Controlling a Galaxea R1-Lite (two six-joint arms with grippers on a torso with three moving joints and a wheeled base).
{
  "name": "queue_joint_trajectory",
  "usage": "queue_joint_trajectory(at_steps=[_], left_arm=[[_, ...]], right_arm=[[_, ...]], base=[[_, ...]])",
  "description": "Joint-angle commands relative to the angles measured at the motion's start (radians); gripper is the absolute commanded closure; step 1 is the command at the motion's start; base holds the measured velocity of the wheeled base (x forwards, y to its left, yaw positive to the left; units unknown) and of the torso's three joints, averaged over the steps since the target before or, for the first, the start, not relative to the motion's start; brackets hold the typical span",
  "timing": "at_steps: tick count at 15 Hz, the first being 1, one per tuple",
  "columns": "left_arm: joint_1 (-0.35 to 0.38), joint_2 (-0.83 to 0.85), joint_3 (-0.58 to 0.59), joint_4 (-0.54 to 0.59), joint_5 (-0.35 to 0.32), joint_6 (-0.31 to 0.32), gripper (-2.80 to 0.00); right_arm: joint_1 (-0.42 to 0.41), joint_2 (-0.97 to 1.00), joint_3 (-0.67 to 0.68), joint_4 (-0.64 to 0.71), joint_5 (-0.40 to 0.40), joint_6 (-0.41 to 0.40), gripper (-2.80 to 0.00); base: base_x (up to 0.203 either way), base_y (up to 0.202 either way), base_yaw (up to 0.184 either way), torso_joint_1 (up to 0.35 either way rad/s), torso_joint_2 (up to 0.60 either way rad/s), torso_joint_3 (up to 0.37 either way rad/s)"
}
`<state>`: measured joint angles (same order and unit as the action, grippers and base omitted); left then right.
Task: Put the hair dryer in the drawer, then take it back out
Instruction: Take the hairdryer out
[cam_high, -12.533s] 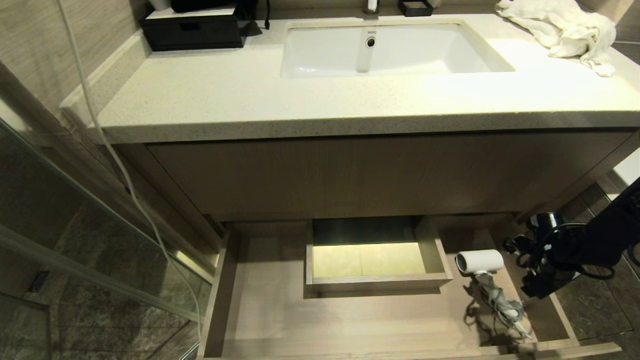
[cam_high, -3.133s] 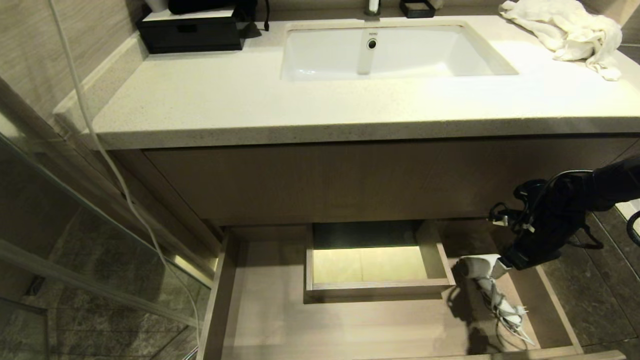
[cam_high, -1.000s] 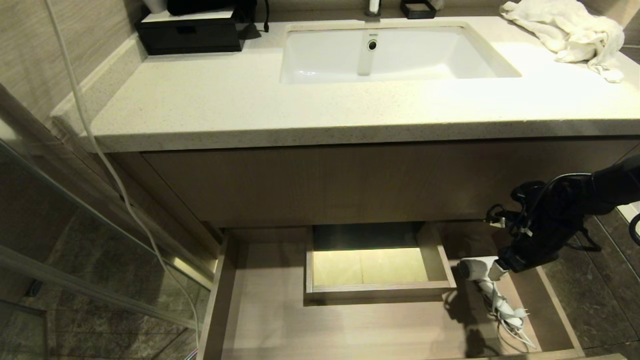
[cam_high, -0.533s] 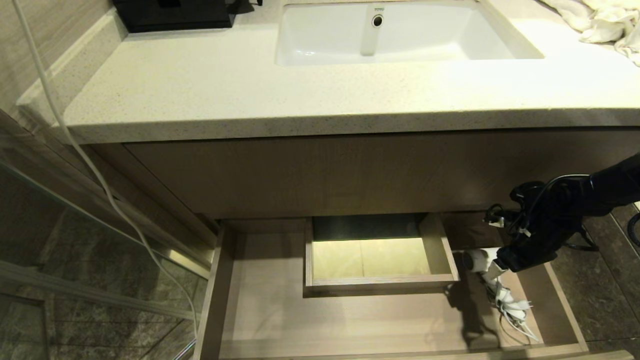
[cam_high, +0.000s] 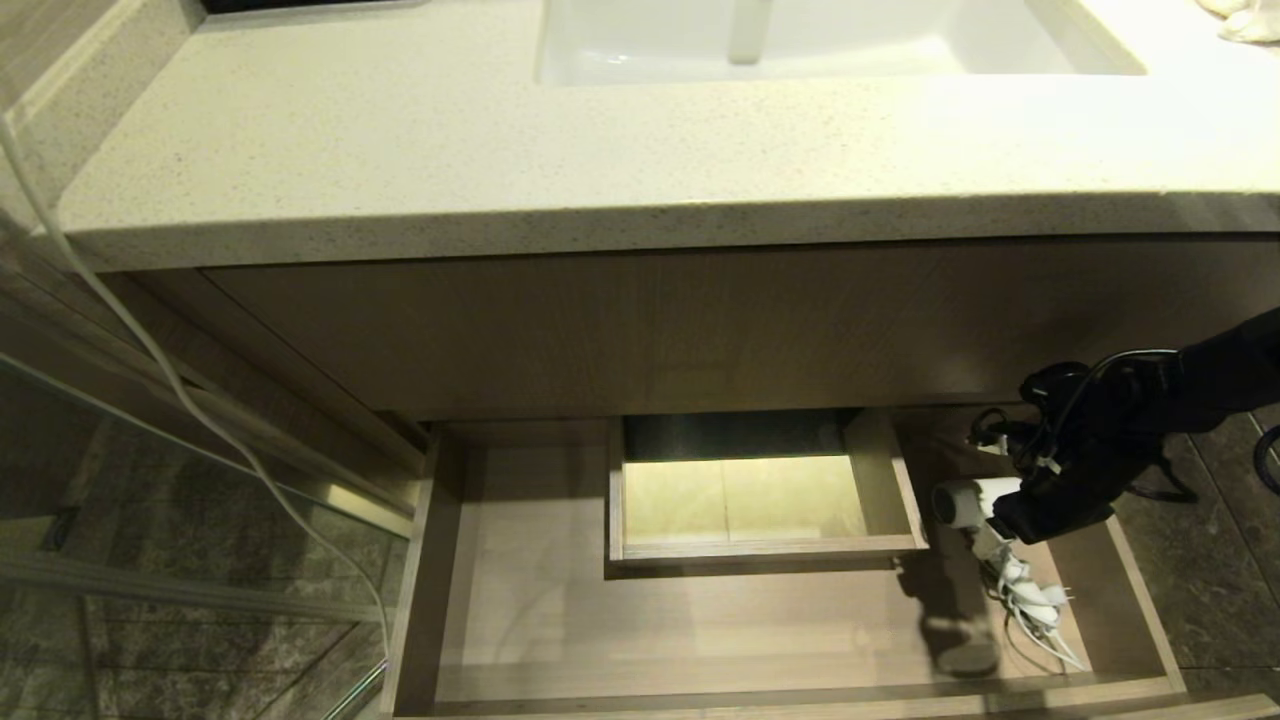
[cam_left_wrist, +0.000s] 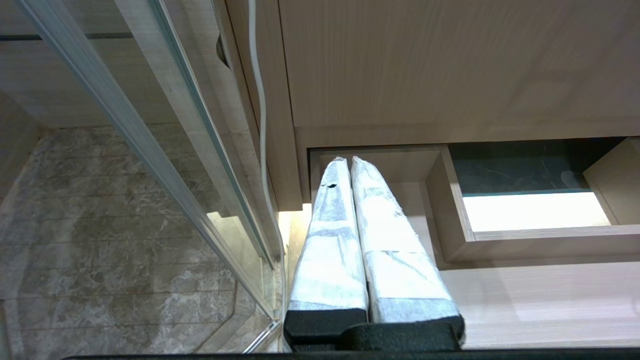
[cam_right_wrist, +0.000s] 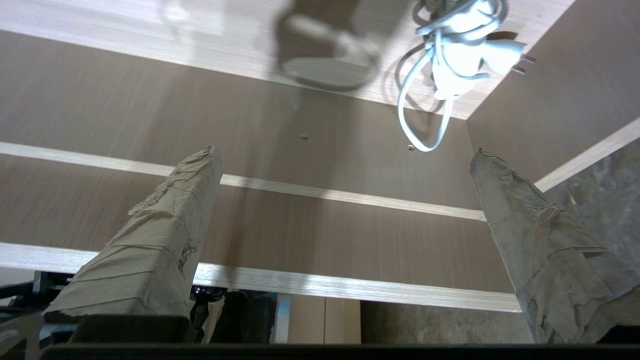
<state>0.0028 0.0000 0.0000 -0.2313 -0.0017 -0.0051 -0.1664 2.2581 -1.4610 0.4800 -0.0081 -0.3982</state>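
Speckled vanity counter (cam_high: 400, 150), marble floor (cam_high: 1230, 620), open drawer (cam_high: 700, 640)

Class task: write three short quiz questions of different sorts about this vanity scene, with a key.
1. True or false: the hair dryer lies inside the open drawer.
2. Which gripper has its jaws wide apart? A) left gripper B) right gripper
3. Fill in: the dryer's white cord lies on the drawer's ____.

Key: 1 true; 2 B; 3 floor.
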Motion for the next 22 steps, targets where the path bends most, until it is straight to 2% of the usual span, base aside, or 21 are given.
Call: queue_joint_trajectory(at_steps=[1, 3, 6, 11, 15, 22], left_arm=[[0.000, 0.000, 0.040, -0.002, 0.000, 0.001, 0.00], [0.000, 0.000, 0.040, -0.002, 0.000, 0.001, 0.00], [0.000, 0.000, 0.040, -0.002, 0.000, 0.001, 0.00], [0.000, 0.000, 0.040, -0.002, 0.000, 0.001, 0.00], [0.000, 0.000, 0.040, -0.002, 0.000, 0.001, 0.00], [0.000, 0.000, 0.040, -0.002, 0.000, 0.001, 0.00]], right_arm=[[-0.007, -0.002, -0.004, 0.003, -0.003, -0.002, -2.80], [-0.026, -0.002, -0.001, 0.003, -0.006, -0.005, -2.80], [-0.050, 0.015, -0.001, 0.002, -0.070, -0.002, -2.80], [-0.087, 0.061, 0.009, 0.000, -0.084, -0.004, -2.80], [-0.105, 0.142, 0.015, -0.133, -0.118, -0.010, -2.80], [-0.153, 0.213, -0.021, -0.143, -0.124, -0.051, -2.80]], base=[[0.000, 0.000, 0.000, 0.002, 0.00, -0.030], [0.000, 0.000, 0.000, 0.000, 0.00, 0.000], [0.000, 0.000, 0.000, 0.000, 0.00, 0.000], [0.000, 0.000, 0.000, 0.000, 0.00, 0.000], [0.000, 0.000, 0.000, 0.000, 0.00, 0.000], [0.000, 0.000, 0.000, 0.000, 0.00, 0.000]])
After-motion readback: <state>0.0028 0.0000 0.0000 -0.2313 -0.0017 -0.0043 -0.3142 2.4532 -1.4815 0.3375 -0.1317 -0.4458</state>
